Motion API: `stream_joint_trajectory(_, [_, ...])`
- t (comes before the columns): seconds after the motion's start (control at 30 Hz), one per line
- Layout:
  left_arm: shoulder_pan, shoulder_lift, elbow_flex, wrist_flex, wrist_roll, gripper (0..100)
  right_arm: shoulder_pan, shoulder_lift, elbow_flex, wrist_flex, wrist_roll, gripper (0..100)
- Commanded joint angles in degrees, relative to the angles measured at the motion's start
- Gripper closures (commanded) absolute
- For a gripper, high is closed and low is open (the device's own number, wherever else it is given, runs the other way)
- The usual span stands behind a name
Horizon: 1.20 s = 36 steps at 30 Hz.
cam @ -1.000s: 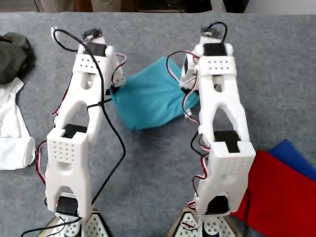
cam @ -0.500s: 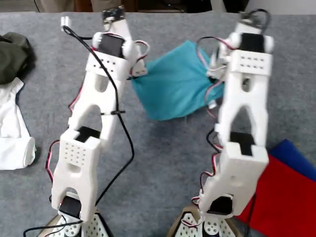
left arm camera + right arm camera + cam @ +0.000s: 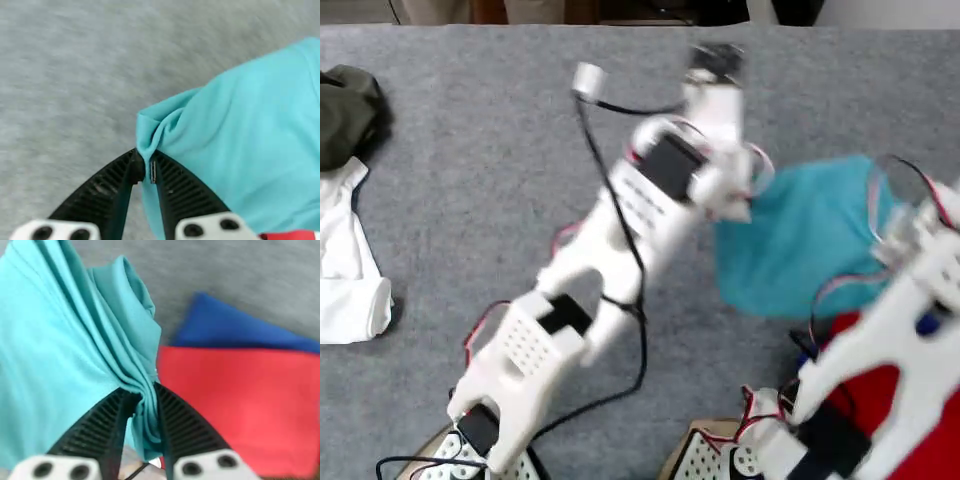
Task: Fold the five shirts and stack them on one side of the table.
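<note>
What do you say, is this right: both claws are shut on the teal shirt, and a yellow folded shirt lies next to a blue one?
Not quite. The folded shirt next to the blue shirt is red, not yellow; the right wrist view shows it. The rest holds: the left claw and right claw are shut on the teal shirt.

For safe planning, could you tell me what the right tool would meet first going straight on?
Probably the bunched turquoise cloth shirt that the right tool grips; beyond it, grey table, depth unclear.
</note>
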Motion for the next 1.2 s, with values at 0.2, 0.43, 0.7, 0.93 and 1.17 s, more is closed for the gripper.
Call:
stream_joint_trajectory(0.2, [12.7,-3.6,-2.6,-1.5,0.6,98,31.5,-10.6,9.4,0.3,17.7,99.4])
stream_joint_trajectory(0.43, [18.9,-3.3,-2.0,-6.5,0.6,98,47.0,-8.0,13.8,-6.9,25.9,99.4])
stream_joint_trajectory(0.7, [20.5,4.4,-2.1,-14.6,0.4,98,49.7,-4.0,16.7,-14.0,27.3,99.4])
stream_joint_trajectory(0.93, [18.7,9.1,-2.6,-17.7,0.2,98,53.8,-0.5,16.8,-18.0,28.2,99.4])
stream_joint_trajectory(1.17, [19.7,9.7,-2.1,-18.6,-1.1,98,55.6,4.2,16.8,-21.0,30.0,99.4])
